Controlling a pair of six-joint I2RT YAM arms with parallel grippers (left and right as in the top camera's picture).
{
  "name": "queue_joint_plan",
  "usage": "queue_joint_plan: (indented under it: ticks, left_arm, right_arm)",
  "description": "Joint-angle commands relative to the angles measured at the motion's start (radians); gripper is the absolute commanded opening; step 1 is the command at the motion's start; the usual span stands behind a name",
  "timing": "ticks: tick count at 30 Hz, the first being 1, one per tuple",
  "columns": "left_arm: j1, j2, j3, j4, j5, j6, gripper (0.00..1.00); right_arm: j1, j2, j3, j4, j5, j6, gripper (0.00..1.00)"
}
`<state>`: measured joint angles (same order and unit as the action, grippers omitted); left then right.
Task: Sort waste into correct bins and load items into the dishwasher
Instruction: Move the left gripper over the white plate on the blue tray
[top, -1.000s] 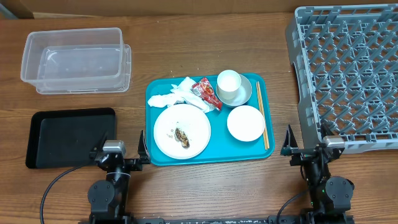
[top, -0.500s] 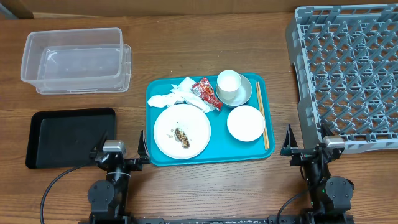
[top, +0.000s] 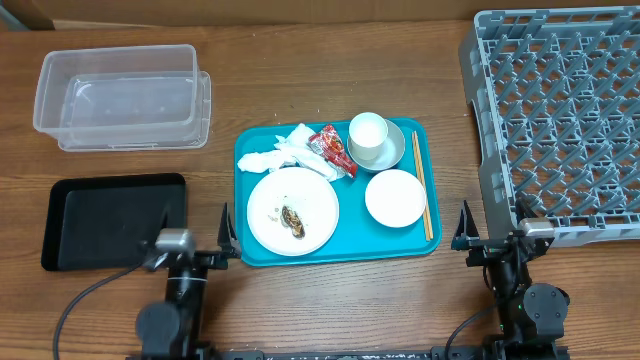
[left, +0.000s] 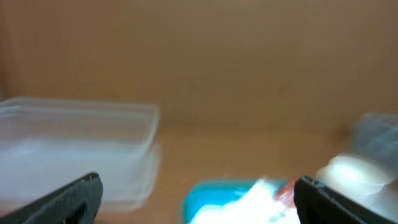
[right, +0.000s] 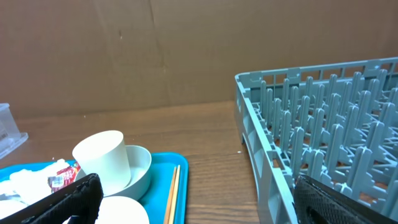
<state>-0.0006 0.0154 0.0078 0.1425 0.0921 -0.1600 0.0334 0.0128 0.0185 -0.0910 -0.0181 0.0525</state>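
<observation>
task is looking barely started. both bins are sitting empty at the left: clear tub (top: 120, 100) far, black tray (top: 110, 220) near. grey rack (top: 560, 120) at the right is holding nothing. everything is sitting on the teal tray (top: 352, 222) mid counter (top: 330, 40): napkin (top: 285, 152) and red wrapper (top: 332, 150) far left, plate (top: 310, 195) near left carrying the food scrap (top: 293, 220) and rice grains (top: 272, 212), cup (top: 368, 133) standing in the saucer (top: 397, 150) far right, bowl (top: 395, 198) near right, chopsticks (top: 423, 195) lying along the right edge. left tool (top: 194, 226) and right tool (top: 492, 228) are hanging spread wide at the near edge, gripping nothing. all sorting and loading is remaining.
</observation>
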Motion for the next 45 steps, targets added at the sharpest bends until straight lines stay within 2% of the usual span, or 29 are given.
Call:
queue_joint_plan:
  ticks: [1,3,6,9,11,14,17,22,25,29,32,33,36,39,42,43,45]
  left_arm:
    - [-0.007,-0.01,-0.003,0.127,0.385,-0.42,1.0]
    - [-0.007,-0.01,-0.003,0.196,0.471,-0.588,1.0]
    - [-0.007,-0.01,-0.003,0.299,0.466,-0.732,1.0]
    - [-0.007,-0.01,-0.002,0.388,0.503,-0.776,1.0]
    - [-0.007,-0.009,0.021,0.375,0.528,-0.771,1.0]
    - [-0.006,0.013,0.114,0.219,0.537,-0.692,1.0]
    - [-0.006,0.107,0.3,-0.049,0.555,-0.463,1.0]
    - [-0.006,0.434,0.683,-0.518,0.548,-0.189,1.0]
    - [-0.006,0.638,0.892,-0.728,0.584,-0.135,1.0]
    - [-0.006,0.834,1.054,-0.829,0.717,-0.139,1.0]
    - [-0.029,0.939,1.095,-0.776,0.858,-0.124,1.0]
    - [-0.05,0.97,1.108,-0.785,0.858,-0.124,1.0]
    - [-0.166,1.055,1.151,-0.868,0.7,-0.124,1.0]
    - [-0.349,1.154,1.224,-1.01,0.333,-0.134,1.0]
    - [-0.515,1.26,1.295,-1.124,-0.044,-0.223,1.0]
    - [-0.562,1.295,1.312,-1.143,-0.139,-0.242,1.0]
    - [-0.624,1.343,1.317,-1.132,-0.222,-0.24,1.0]
  right_arm:
    - [-0.004,-0.01,-0.011,0.006,0.01,0.008,1.0]
    - [-0.004,-0.01,-0.011,0.006,0.01,0.008,1.0]
    - [-0.004,-0.01,-0.011,0.006,0.01,0.008,1.0]
    - [-0.004,-0.01,-0.011,0.006,0.01,0.008,1.0]
    - [-0.004,-0.01,-0.011,0.006,0.01,0.008,1.0]
    - [-0.004,-0.01,-0.011,0.006,0.01,0.008,1.0]
    - [-0.004,-0.01,-0.011,0.006,0.01,0.008,1.0]
    - [-0.004,-0.01,-0.011,0.006,0.01,0.008,1.0]
    - [-0.004,-0.01,-0.011,0.006,0.01,0.008,1.0]
    - [-0.004,-0.01,-0.011,0.006,0.01,0.008,1.0]
    - [-0.004,-0.01,-0.011,0.006,0.01,0.008,1.0]
    - [-0.004,-0.01,-0.011,0.006,0.01,0.008,1.0]
    - [-0.004,-0.01,-0.011,0.006,0.01,0.008,1.0]
    - [-0.004,-0.01,-0.011,0.006,0.01,0.008,1.0]
    - [-0.004,-0.01,-0.011,0.006,0.01,0.008,1.0]
    - [-0.004,-0.01,-0.011,0.006,0.01,0.008,1.0]
    - [-0.004,-0.01,-0.011,0.006,0.01,0.008,1.0]
